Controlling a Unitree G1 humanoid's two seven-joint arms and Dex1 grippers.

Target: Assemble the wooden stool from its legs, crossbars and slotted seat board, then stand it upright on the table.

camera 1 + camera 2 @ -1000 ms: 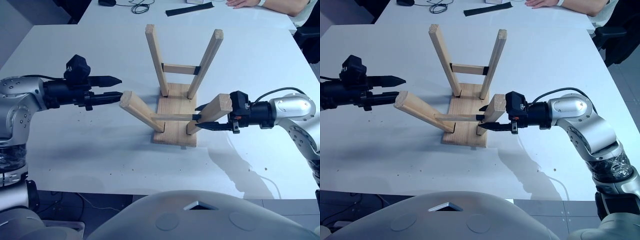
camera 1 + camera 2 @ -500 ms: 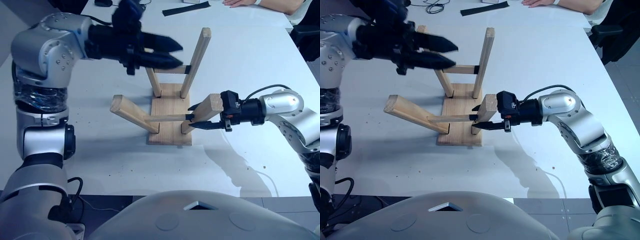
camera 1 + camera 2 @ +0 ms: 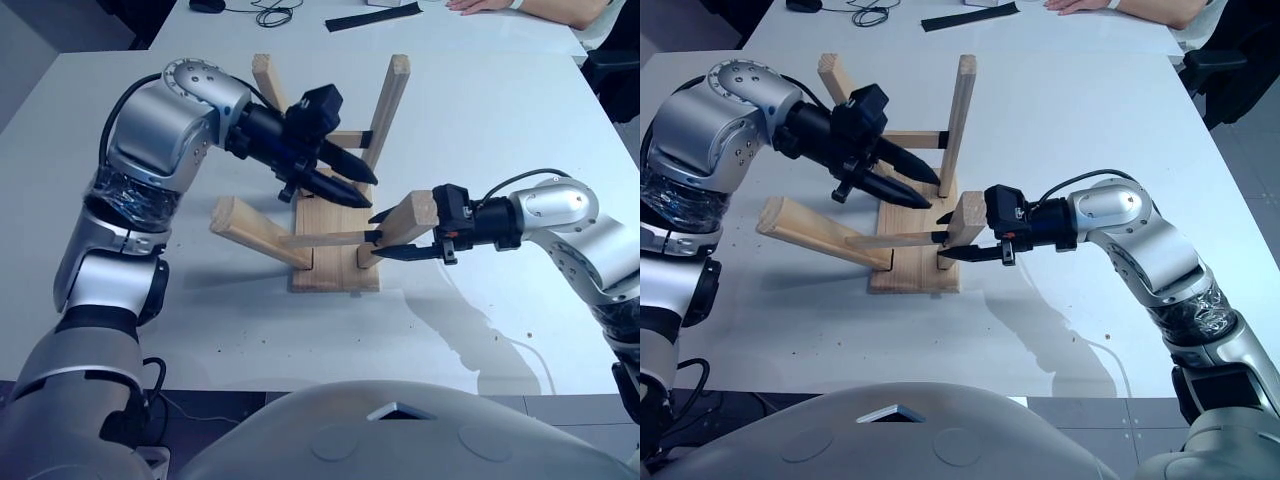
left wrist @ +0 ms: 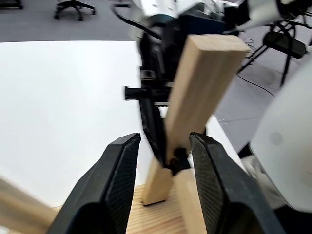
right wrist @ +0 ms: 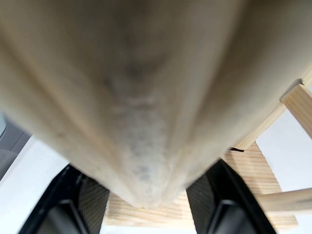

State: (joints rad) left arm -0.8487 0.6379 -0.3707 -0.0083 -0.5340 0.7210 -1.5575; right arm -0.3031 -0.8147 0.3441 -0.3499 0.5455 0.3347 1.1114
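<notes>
— Four legs stand in the seat board (image 3: 335, 272), which lies flat mid-counter (image 3: 500, 130) with the stool upside down. What's leftmost?

— The near left leg (image 3: 255, 228). It slants out to the left from its slot, and nothing grips it.

— And the left claw?

— The left claw (image 3: 355, 190) hangs over the board, just near of the far legs (image 3: 390, 105). Its fingers are spread and empty, pointing right and down at the near right leg (image 3: 405, 218).

— Which way does that leg run?

— Its long axis climbs from the board out to the right. A thin crossbar (image 3: 325, 238) ties it to the left one.

— The right claw?

— The right claw (image 3: 377, 236) pinches that leg about midway up, coming in from the right. I'd judge the untended left leg falls to the left arm, which is nearer.
</notes>
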